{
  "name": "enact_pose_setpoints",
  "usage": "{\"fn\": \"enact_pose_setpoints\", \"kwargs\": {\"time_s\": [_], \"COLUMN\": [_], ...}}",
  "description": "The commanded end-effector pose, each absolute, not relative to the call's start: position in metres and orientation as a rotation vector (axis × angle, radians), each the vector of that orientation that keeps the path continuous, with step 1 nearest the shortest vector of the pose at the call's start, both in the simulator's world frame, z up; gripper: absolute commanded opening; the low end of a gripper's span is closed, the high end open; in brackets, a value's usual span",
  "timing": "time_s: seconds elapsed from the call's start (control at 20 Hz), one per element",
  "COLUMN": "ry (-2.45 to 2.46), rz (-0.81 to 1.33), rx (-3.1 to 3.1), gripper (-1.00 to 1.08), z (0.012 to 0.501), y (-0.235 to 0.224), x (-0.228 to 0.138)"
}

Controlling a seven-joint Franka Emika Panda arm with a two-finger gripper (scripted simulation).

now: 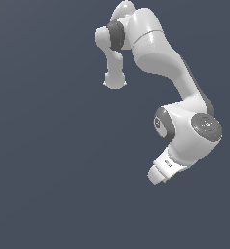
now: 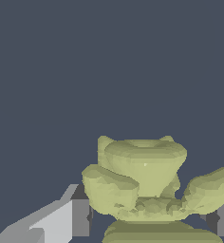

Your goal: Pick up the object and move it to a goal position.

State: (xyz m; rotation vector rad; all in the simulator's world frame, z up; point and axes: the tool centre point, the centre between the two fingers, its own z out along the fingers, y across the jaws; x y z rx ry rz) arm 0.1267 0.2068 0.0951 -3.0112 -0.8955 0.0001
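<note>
Gripper clamped on the lumpy yellow-green object, fingers at its 9 and 3 o'clock (a mere speck in the exterior view). Grasp seemingly done; carrying to an unmarked goal left.

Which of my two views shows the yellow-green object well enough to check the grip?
The wrist view: the object looms large between the grey fingers. In the exterior view it is only a speck at the tip of the gripper.
</note>
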Motion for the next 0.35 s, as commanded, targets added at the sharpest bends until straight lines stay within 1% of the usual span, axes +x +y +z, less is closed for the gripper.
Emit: {"fn": "enact_pose_setpoints", "kwargs": {"time_s": [0.0, 0.3], "ry": [-0.895, -0.896], "rz": [0.0, 0.0], "rx": [-3.011, -3.011], "gripper": [-1.0, -1.0], "z": [0.0958, 0.096], "y": [0.2084, 0.21], "x": [0.1294, 0.1314]}}
